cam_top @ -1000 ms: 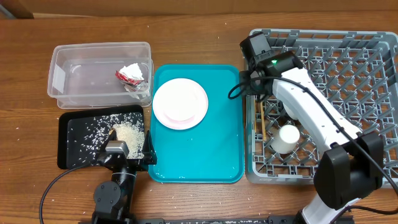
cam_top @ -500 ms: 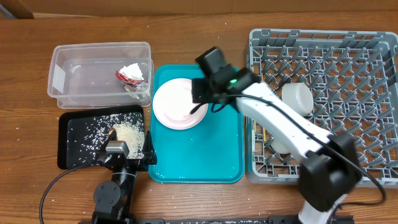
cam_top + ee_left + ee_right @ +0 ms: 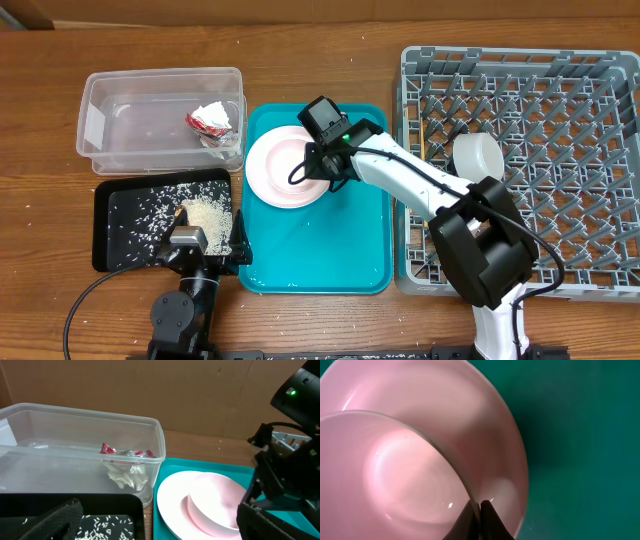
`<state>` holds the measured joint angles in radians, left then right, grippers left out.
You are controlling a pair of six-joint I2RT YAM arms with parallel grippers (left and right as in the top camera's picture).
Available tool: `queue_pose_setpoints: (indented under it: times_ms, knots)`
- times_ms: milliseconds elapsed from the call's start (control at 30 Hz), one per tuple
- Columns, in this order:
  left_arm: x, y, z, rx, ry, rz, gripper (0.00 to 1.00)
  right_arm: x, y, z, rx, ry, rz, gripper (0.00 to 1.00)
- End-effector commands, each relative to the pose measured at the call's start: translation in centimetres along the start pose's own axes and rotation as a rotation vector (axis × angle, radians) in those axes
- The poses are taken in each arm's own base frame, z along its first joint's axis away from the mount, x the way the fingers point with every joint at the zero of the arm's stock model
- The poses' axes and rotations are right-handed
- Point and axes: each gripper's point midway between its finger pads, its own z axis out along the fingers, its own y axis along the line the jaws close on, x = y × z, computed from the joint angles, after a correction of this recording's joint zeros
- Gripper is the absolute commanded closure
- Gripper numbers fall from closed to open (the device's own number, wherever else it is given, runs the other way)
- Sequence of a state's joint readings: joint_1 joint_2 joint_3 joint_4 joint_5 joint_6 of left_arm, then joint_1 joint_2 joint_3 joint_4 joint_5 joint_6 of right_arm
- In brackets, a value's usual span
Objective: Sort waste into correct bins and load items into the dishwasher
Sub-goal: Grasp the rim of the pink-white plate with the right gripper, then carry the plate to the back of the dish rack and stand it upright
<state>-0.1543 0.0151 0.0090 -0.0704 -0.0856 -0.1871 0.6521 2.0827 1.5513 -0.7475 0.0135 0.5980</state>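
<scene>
The pale-pink plate lies on the teal tray. My right gripper reaches over from the rack and is shut on the pink bowl's rim, a thin edge pinched between its fingertips. The plate also shows in the left wrist view. The shiny bowl sits in the grey dish rack. The cup and chopsticks are hidden under my right arm. The red-and-silver wrapper and the tissue lie in the clear tub. My left gripper is open over the black tray, which holds the rice.
The teal tray sits between the two bins on the left and the rack on the right. My right arm spans from the rack's front left corner across the tray. A few loose grains lie on the wood by the black tray.
My right arm swung left from the rack to the plate, leaving the bowl in the rack. Its gripper came down onto the pink bowl's rim. The left arm has not moved.
</scene>
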Motion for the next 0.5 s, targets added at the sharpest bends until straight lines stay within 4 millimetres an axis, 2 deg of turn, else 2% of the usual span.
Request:
queue_pose_setpoints:
  times_ms: [0,133,233,267,333,400,467]
  knots:
    - [-0.1,0.2,0.0,-0.005,-0.010,-0.012,0.00,-3.8,-0.7,-6.6,0.005,-0.171,0.027,0.96]
    - [-0.1,0.2,0.0,-0.005,-0.010,-0.012,0.00,-6.1,-4.4,-13.9,0.146,-0.365,0.070,0.96]
    - [-0.1,0.2,0.0,-0.005,-0.010,-0.012,0.00,-6.9,-9.3,-21.2,0.372,-0.563,0.116,0.96]
    - [-0.1,0.2,0.0,-0.005,-0.010,-0.012,0.00,-6.9,-11.4,-24.0,0.475,-0.640,0.148,0.96]
    - [-0.1,0.2,0.0,-0.005,-0.010,-0.012,0.00,-6.4,-14.9,-28.3,0.662,-0.752,0.195,0.96]
    - [-0.1,0.2,0.0,-0.005,-0.010,-0.012,0.00,-5.6,-18.0,-31.7,0.855,-0.817,0.205,0.96]
    - [-0.1,0.2,0.0,-0.005,-0.010,-0.012,0.00,-5.0,-20.5,-33.4,1.003,-0.807,0.183,0.96]
